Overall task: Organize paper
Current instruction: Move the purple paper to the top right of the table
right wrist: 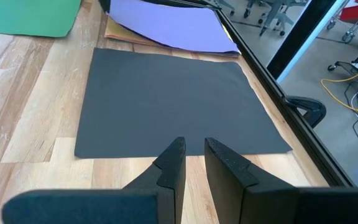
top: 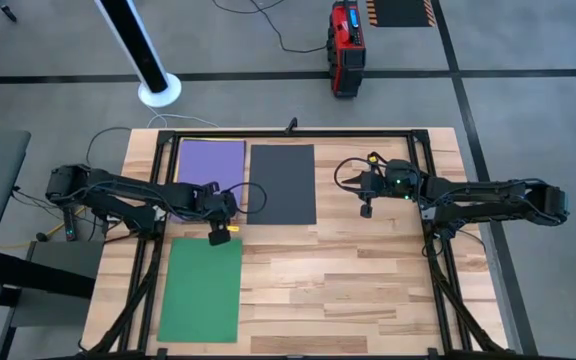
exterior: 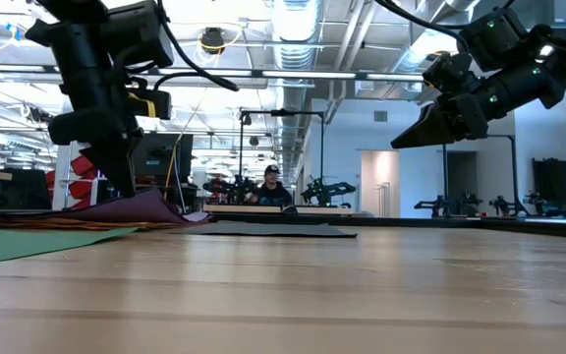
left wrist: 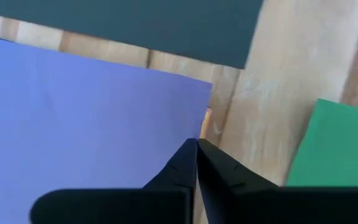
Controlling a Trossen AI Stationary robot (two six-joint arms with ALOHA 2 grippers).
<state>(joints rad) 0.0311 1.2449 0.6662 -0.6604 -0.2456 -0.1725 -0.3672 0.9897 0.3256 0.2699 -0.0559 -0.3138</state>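
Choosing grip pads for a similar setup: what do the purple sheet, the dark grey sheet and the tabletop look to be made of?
Purple sheet: thin matte paper or light card; its corner bends up where the left hand pinches it. Dark grey sheet: likely the same stock, dull, lying flat. Tabletop: pale wood planks with visible grain and a smooth finish.

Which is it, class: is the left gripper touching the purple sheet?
Touching. In the low view the left gripper lifts the purple sheet's corner; the left wrist view shows shut fingers on its edge.
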